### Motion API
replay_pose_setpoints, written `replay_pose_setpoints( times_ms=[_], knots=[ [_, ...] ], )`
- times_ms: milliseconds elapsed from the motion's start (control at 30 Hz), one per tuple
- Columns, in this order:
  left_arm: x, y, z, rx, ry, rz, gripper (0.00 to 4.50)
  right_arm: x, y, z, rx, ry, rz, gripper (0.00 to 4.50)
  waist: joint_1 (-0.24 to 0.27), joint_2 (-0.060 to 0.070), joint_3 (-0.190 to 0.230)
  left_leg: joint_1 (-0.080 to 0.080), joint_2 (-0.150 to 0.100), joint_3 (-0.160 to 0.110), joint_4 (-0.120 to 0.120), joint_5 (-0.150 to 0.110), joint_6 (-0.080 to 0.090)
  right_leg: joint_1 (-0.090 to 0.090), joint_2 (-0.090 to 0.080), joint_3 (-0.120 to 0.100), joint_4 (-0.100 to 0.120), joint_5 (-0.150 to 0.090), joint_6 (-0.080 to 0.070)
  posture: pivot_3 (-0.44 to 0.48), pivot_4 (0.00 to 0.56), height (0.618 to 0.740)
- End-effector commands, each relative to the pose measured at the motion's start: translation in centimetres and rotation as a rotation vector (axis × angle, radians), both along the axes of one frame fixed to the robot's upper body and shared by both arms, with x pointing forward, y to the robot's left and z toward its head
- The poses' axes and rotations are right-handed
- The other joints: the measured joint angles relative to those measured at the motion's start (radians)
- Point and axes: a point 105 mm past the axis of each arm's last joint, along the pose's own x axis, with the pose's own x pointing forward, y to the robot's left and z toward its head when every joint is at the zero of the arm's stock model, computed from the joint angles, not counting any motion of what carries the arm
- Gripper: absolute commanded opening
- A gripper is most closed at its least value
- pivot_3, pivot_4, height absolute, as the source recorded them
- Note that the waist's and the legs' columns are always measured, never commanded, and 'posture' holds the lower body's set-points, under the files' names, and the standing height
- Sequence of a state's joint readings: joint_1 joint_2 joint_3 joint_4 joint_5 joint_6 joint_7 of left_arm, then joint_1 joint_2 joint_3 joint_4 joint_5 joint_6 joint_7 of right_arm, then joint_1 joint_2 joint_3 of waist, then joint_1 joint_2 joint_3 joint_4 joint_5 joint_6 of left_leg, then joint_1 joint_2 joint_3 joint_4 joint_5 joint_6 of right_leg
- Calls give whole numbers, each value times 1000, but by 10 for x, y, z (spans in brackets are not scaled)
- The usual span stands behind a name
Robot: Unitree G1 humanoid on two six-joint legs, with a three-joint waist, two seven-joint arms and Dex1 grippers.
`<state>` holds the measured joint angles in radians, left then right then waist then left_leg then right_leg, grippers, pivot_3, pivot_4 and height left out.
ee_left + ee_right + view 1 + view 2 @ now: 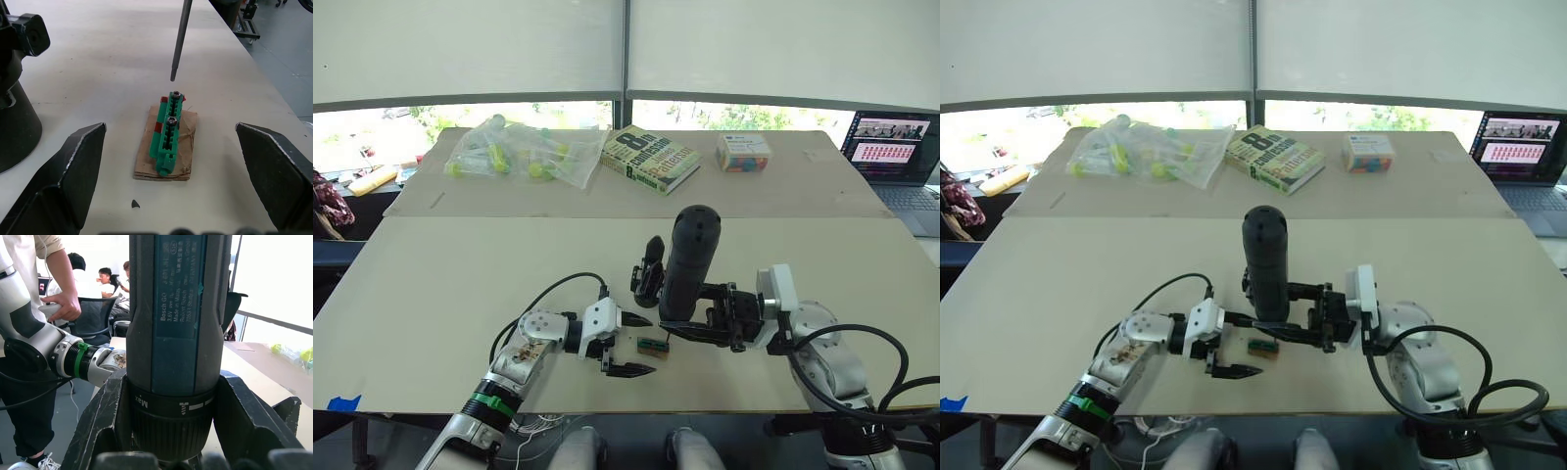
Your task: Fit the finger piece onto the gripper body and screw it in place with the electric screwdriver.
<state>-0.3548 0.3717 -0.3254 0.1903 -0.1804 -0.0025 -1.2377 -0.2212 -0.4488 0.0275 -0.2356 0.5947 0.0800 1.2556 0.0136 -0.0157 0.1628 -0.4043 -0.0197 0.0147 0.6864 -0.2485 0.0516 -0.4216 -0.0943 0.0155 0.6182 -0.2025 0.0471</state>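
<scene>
Left eye view: the right gripper (700, 328) is clamped around the lower part of the electric screwdriver (690, 259), a thick matte-black cylinder held upright with its rounded end up. Just beside it on the robot's left stands the gripper body (648, 272), a small black assembly with a pointed finger rising from it. The left gripper (633, 345) rests low on the beige table (440, 294), its two black fingers spread, with a small green-and-black block (653, 344) just off its tips. The wedge-shaped finger piece can be made out.

Left wrist view: the spread fingers (80, 161) frame the green block on a scrap of brown cardboard (146, 164). The thin metal bit (179, 39) hangs point-down, close above the block's far end, where a screw head sits. The block's long axis runs away from the gripper.

Right wrist view: the screwdriver's barrel is wedged between the right gripper's fingers (105, 423). A person's hand (61, 306) shows behind.
</scene>
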Motion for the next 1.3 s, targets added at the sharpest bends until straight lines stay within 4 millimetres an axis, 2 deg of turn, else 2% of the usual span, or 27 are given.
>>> replay_pose_setpoints(
  times_ms=[33, 933, 1300],
  knots=[
    [-6, -5, -9, 11, 34, -22, 4500, -5, 1, 10, 23, -33, 15, 1905, 0, 0, 0, 0, 0, 0, 0, 0, 0, 0, 0, 0, 0, 0, 0, 0, 150, 740],
    [-8, -2, -12, 18, 42, -13, 4500, 1, 2, 5, 7, -27, 5, 1905, -1, 0, 0, 0, 0, 0, 0, 0, 0, 0, 0, 0, 0, 0, 0, 0, 150, 740],
    [-9, -3, -12, 16, 44, -13, 4500, -4, 4, 2, 2, -13, 21, 1905, -1, 0, 0, 0, 0, 0, 0, 0, 0, 0, 0, 0, 0, 0, 0, 0, 150, 740]
  ],
)
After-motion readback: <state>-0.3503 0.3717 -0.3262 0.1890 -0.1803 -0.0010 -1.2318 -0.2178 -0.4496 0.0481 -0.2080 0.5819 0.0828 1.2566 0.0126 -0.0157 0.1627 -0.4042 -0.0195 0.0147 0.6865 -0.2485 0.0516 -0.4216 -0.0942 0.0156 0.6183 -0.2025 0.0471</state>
